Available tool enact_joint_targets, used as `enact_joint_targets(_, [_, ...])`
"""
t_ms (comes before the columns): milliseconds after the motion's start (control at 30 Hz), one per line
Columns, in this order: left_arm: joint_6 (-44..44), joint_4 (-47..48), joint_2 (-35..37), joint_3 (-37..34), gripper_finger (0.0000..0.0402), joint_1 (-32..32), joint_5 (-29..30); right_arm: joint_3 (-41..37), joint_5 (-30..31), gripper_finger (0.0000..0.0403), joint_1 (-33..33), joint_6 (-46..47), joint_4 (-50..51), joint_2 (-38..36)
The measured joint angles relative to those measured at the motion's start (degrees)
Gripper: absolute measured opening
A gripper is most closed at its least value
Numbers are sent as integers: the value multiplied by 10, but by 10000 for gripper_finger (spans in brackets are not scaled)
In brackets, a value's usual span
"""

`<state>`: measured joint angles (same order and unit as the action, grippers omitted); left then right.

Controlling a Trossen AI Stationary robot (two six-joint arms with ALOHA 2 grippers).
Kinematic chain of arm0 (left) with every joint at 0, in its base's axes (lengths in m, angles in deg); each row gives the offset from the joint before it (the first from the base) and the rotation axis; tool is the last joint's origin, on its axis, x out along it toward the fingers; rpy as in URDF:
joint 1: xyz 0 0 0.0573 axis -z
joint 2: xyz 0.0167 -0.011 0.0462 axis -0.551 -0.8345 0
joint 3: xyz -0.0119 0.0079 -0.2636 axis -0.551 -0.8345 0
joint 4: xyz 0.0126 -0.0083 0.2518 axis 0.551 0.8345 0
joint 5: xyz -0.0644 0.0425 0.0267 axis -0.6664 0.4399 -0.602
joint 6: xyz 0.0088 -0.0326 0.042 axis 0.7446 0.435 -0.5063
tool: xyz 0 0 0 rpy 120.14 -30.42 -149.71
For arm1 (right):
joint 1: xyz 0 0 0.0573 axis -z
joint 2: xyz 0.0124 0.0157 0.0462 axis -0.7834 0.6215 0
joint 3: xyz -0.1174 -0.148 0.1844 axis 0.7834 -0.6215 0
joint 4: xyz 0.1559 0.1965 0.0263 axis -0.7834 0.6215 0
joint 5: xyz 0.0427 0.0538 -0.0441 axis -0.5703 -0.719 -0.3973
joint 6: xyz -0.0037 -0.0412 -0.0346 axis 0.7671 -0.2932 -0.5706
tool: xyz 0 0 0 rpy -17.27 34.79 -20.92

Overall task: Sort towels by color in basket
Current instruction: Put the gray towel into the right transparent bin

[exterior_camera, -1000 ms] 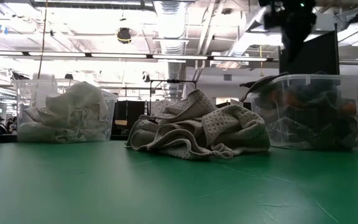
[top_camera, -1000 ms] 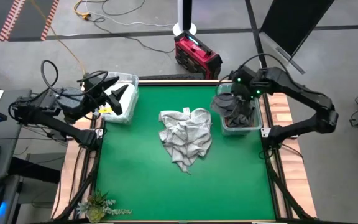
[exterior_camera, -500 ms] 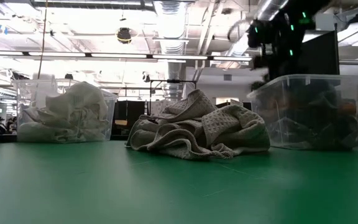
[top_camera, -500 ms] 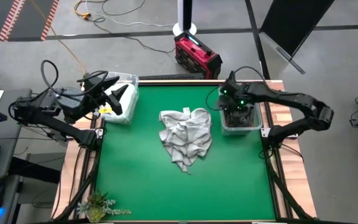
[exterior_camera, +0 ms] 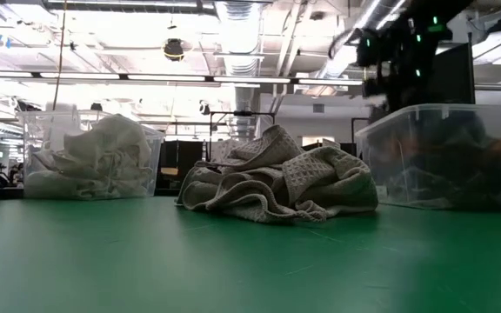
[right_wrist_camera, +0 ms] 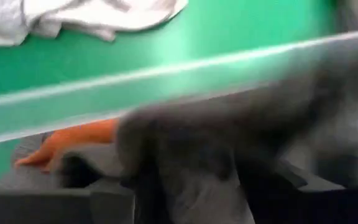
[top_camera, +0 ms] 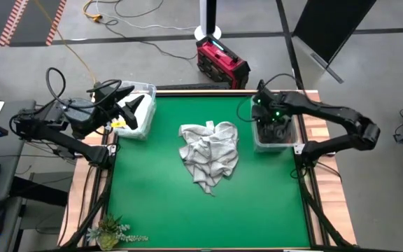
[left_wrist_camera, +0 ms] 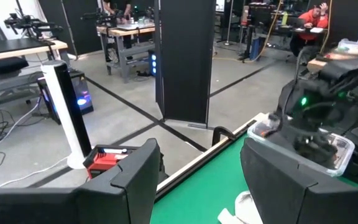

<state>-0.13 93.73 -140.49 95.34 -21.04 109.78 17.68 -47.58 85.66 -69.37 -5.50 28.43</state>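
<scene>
A crumpled light grey towel pile (top_camera: 210,154) (exterior_camera: 277,183) lies on the green table's middle. The left clear bin (exterior_camera: 33,148) at the far left holds white towels (exterior_camera: 94,156). My left gripper (top_camera: 133,108) hangs open above that bin with nothing between its fingers (left_wrist_camera: 123,180). The right clear bin (top_camera: 257,145) (exterior_camera: 442,130) holds dark grey towels (right_wrist_camera: 229,137) and a rust orange one (right_wrist_camera: 73,140). My right gripper (top_camera: 275,126) (right_wrist_camera: 188,199) points steeply down into this bin, its fingers apart among the dark cloth. My right gripper comes from above into the right bin, and the dark grey towel's top folds (right_wrist_camera: 191,180) lie between and against its spread fingers. The view is blurred, so I cannot tell whether they pinch the cloth. The towel rests inside the bin.
A red tool case (top_camera: 222,63) stands on the floor past the table's far edge. A small plant (top_camera: 110,231) sits at the near left corner. The near half of the green table (top_camera: 208,217) is bare. A seated person in red (left_wrist_camera: 309,25) shows far off.
My right gripper has gone down into the right bin and a little toward the table's near edge. The dark grey towel, which was heaped above the bin and draped over its rim, now lies down inside it.
</scene>
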Motion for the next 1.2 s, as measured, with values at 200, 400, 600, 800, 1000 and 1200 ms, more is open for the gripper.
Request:
enact_joint_targets(200, [0,0,0,0,214,0,3,115,52,216,-5,-5,66,-4])
enact_joint_targets(400, [0,0,0,0,214,0,5,175,52,216,-16,-1,65,-5])
enact_joint_targets(600, [1,0,0,0,214,0,5,140,51,216,-3,-28,17,4])
enact_joint_targets(800, [3,0,0,0,214,0,5,50,51,215,75,-34,-44,21])
enact_joint_targets(1000, [3,1,0,0,214,0,4,-30,21,196,103,-59,-80,37])
enact_joint_targets(1200, [3,1,0,0,214,0,4,-75,19,167,83,-62,-96,46])
